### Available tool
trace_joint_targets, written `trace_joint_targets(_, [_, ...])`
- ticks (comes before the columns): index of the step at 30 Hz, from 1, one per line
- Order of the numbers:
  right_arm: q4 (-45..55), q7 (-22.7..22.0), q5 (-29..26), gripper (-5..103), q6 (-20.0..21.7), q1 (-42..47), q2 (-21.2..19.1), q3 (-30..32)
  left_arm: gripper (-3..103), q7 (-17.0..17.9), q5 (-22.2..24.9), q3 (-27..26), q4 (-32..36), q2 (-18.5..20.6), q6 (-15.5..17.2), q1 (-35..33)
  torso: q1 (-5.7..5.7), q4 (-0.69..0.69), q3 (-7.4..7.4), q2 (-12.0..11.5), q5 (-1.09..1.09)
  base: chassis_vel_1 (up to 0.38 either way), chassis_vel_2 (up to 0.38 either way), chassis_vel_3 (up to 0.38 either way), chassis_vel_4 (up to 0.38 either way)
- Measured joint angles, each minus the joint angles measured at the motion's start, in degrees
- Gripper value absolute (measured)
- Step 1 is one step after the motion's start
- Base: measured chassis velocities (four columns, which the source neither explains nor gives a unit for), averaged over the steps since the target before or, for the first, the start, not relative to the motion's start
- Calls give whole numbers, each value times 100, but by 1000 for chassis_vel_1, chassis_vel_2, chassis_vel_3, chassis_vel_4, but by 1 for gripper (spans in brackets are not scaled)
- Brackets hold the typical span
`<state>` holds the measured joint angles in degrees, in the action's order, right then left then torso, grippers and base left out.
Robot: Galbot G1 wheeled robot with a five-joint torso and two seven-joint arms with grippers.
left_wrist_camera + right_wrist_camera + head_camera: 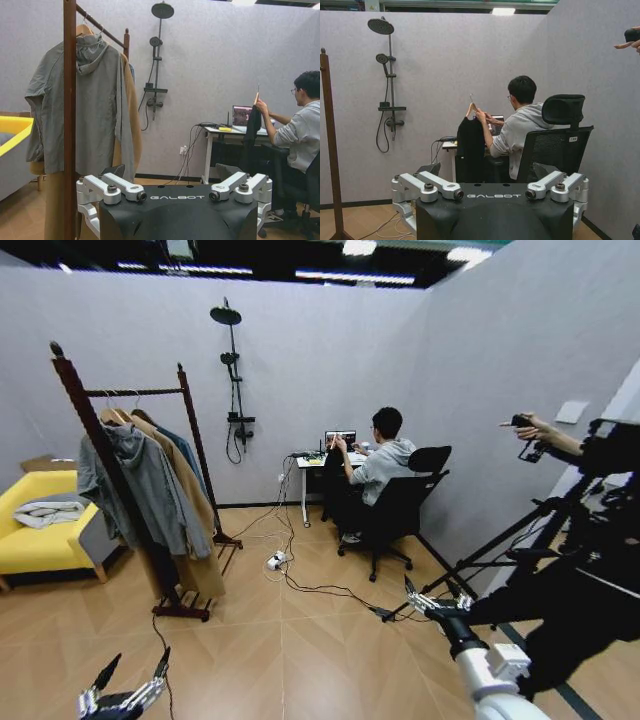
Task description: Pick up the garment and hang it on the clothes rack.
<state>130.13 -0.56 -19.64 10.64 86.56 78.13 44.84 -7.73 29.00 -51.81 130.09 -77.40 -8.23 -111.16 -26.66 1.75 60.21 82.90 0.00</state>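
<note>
The garment (pixel 470 145) is black and hangs from a light wooden hanger that a seated person holds up by the desk; it also shows as a dark drape (pixel 252 130) in the left wrist view. The clothes rack (pixel 135 392) stands at the left, dark reddish-brown, with a grey hooded jacket, a tan coat and a blue shirt on its bar; its post (pixel 69 100) is close before the left wrist camera. My left gripper (pixel 135 665) is low at the front left, open and empty. My right gripper (pixel 432 595) is low at the front right, open and empty, far from the garment.
A yellow sofa (pixel 40 530) with light clothes lies left of the rack. Cables and a power strip (pixel 275 560) cross the wooden floor. A black tripod (pixel 520 560) leans in at the right. The office chair (pixel 395 515) and the desk stand at the back wall.
</note>
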Motion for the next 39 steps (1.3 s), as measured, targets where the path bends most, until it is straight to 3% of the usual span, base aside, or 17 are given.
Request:
trace_joint_targets(16, [-37,-27,-16,100,78,-77,-111,-99,100,0,0,0,0,0,1,0,0,0,0,0,0,0,0,0,0])
trace_joint_targets(22, [-107,192,-90,100,17,-82,-210,-4,100,0,0,0,0,0,0,0,0,0,0,0,0,0,0,0,0])
trace_joint_targets(31, [-408,959,-389,100,-577,-42,-466,333,100,0,0,0,0,0,0,0,0,0,0,0,1,0,0,0,0])
trace_joint_targets(39, [-621,1095,-611,100,-885,167,-694,508,100,0,0,0,0,0,0,0,0,0,0,0,0,0,0,0,0])
